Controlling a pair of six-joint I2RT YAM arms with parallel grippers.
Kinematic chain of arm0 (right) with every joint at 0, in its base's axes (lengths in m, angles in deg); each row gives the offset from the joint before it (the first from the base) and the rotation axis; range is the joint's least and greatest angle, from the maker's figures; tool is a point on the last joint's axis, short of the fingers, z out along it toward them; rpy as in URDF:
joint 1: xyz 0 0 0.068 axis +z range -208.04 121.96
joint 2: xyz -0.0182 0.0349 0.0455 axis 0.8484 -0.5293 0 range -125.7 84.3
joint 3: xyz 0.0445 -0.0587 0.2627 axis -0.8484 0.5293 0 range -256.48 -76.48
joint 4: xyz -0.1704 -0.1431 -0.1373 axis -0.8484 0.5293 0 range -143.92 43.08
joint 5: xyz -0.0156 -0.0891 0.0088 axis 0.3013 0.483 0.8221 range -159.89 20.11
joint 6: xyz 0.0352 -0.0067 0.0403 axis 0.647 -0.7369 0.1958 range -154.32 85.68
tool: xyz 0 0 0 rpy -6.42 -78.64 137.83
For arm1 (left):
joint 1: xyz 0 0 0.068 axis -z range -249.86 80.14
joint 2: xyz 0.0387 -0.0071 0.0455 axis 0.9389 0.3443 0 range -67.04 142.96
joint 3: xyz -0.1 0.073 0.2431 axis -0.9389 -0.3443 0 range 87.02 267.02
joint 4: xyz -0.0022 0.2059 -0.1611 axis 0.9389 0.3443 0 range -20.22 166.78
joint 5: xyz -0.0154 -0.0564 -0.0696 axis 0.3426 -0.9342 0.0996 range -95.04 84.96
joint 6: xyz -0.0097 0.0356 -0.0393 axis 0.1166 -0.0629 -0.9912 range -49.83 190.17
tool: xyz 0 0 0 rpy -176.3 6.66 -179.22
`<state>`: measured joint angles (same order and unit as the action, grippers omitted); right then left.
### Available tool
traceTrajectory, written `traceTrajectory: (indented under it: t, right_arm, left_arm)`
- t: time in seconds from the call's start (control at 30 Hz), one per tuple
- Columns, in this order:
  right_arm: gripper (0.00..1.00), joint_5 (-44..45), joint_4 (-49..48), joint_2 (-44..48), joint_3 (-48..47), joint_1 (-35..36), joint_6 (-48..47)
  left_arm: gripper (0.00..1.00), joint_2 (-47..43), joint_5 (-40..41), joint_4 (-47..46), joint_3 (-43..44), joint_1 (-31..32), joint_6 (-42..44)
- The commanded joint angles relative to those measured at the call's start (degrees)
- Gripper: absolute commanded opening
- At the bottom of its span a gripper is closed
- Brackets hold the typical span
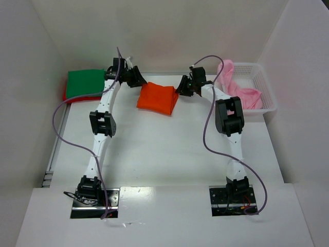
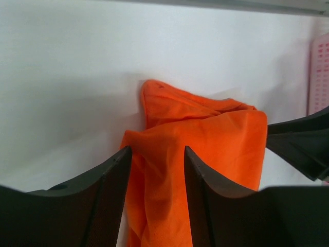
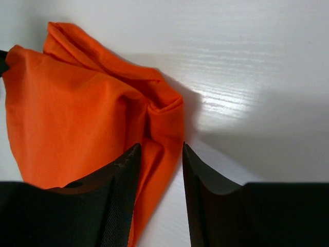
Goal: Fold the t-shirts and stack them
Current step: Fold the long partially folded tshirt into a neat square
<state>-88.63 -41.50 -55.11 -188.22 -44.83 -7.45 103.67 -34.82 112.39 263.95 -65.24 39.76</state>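
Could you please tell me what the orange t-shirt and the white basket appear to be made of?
The orange t-shirt looks like soft matte cloth, perhaps cotton knit: it lies in limp folds and creases, without sheen. The basket looks like stiff white plastic, judging by its thin moulded lattice walls that hold their shape.

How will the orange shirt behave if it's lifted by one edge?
Probably floppy: the orange shirt lies in soft creases and bunched folds, so it would likely sag and unfold. It looks thin and light, so a push would probably bunch it on the table rather than slide it whole.
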Motion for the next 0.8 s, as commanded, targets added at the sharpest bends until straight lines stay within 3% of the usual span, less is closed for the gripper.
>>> traceTrajectory:
  t: [0.0, 0.27, 0.53, 0.77]
  right_arm:
    - [0.44, -2.26, -4.87, 6.88, 1.70, -0.29, 0.20]
    - [0.50, -2.96, -5.39, 9.51, 2.23, -0.29, 0.20]
    - [0.57, -4.29, -4.78, 7.23, -0.22, 0.23, -0.41]
    - [0.61, -4.29, -3.46, 4.59, -0.75, 0.23, -1.56]
  left_arm:
    - [0.54, -2.40, 0.69, 4.41, 1.32, 0.65, 2.11]
    - [0.72, -8.11, 11.84, 9.33, -1.57, 2.32, 10.63]
    - [0.72, -6.97, 8.34, 8.81, -2.19, 2.85, 9.94]
    - [0.67, -6.45, 10.70, 8.81, -2.19, 3.98, 12.74]
